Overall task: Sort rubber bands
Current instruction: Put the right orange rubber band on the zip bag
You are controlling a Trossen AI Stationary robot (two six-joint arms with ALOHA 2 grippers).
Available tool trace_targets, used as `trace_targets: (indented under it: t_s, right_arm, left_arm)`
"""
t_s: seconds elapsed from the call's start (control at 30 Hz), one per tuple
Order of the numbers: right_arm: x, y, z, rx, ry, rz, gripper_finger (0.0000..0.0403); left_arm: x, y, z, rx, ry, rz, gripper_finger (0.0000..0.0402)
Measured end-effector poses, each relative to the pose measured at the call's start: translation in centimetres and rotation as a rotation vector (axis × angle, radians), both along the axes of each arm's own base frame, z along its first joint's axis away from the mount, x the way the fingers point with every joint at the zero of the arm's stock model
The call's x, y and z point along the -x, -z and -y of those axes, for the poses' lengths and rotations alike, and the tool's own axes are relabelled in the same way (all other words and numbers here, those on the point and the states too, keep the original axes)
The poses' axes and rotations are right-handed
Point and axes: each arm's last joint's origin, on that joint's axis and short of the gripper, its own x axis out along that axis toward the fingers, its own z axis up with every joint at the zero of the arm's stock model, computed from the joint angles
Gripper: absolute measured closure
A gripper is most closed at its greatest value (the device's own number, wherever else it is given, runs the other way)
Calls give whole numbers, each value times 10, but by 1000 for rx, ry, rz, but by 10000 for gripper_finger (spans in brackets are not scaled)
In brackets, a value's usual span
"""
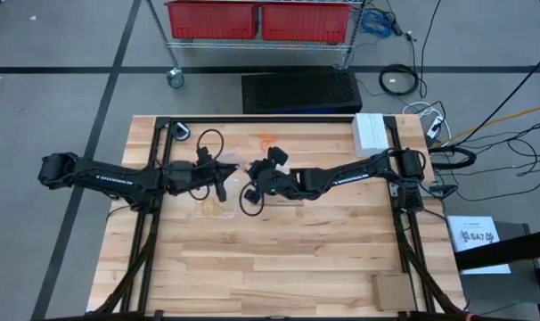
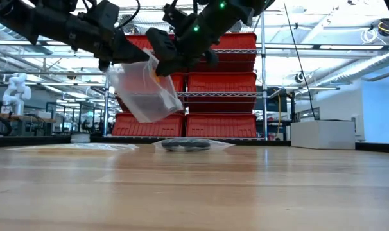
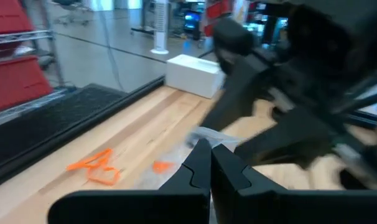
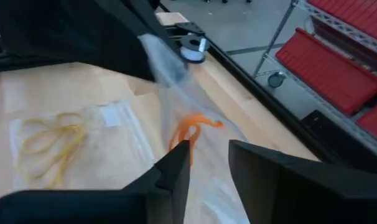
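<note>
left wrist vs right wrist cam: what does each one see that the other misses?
Only the left wrist view: loose orange rubber bands on the table, a white box, and the shut left claw. Only the right wrist view: pale yellow rubber bands in a flat bag, orange bands at the hanging clear bag, and the open right claw. Both show the wooden table and clear plastic.

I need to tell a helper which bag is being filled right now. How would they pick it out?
Look above the middle of the wooden table, where the two dark arms meet. The clear plastic bag hangs there in the air, pinched at its top by the left gripper. Unlike the bags lying flat on the table, it is lifted, with orange rubber bands at its mouth.
</note>
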Motion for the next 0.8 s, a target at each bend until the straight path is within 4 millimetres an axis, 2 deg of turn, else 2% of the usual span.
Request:
trace_targets:
  t_s: [0.13,0.33,0.5,0.8]
  right_arm:
    - [1,-2,2,49,-11,-31,328]
    - [7,-15,3,91,-44,-56,397]
    - [21,-38,4,54,-117,-62,396]
    - [60,-85,5,72,-128,-101,386]
  left_arm:
    - [-1,-1,1,5,37,5,402]
    - [-1,-2,2,9,61,11,402]
    - [-1,-4,2,8,63,28,402]
    - [-1,-4,2,6,62,33,402]
